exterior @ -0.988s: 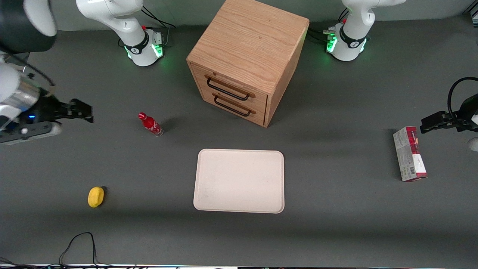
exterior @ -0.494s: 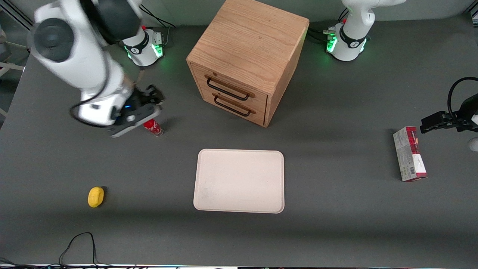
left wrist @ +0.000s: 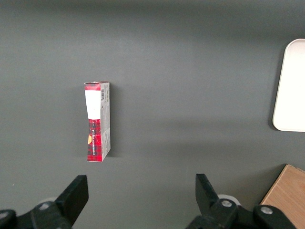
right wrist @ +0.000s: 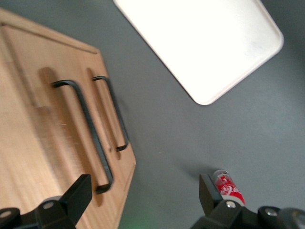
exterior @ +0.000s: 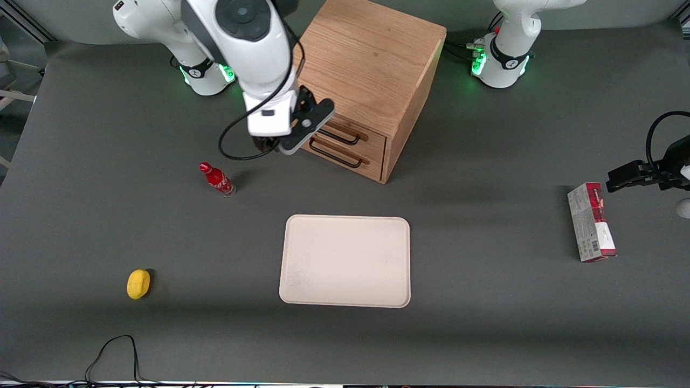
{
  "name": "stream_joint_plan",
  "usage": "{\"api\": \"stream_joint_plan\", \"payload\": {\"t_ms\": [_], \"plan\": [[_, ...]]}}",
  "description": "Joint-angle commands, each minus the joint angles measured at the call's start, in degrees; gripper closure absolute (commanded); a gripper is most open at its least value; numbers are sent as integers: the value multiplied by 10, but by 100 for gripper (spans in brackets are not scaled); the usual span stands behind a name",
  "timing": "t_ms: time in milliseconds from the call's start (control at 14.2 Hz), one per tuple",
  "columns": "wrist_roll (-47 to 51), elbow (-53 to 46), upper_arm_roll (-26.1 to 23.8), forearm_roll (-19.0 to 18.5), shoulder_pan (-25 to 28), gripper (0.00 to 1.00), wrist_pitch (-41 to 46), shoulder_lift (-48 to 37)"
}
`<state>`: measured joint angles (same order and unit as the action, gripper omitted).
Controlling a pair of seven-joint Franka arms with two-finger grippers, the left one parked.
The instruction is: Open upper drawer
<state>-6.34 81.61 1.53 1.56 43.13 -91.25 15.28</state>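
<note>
The black two-finger gripper (exterior: 302, 126) hangs with jaws spread, empty, just in front of the boxy light-oak cabinet (exterior: 366, 59). The upper drawer (exterior: 345, 128) is shut; its thin black wire handle (right wrist: 86, 133) lies just ahead of the jaws, untouched. That bar, not the lower one, should be straddled squarely, then drawn straight out. The dark grey surface (exterior: 485, 323) toward the cream rectangular tray (exterior: 345, 261) offers room; the small red bottle (exterior: 217, 179) stands near.

I see a matte dark-grey tabletop (exterior: 485, 334), evenly lit, spreading all round my gripper (right wrist: 142, 191) poised by the oak cabinet (exterior: 366, 54), with a black cable (exterior: 116, 350) well apart from it.
</note>
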Motion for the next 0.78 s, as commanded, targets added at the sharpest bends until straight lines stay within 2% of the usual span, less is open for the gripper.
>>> {"api": "stream_joint_plan", "payload": {"t_ms": [0, 141, 282, 565, 706], "plan": [[-54, -14, 5, 7, 15, 0, 1, 7], [-106, -12, 5, 9, 13, 0, -2, 6], [-146, -10, 7, 26, 12, 0, -3, 5], [-156, -8, 9, 68, 10, 0, -3, 4], [-177, 25, 9, 85, 10, 0, -37, -6]]}}
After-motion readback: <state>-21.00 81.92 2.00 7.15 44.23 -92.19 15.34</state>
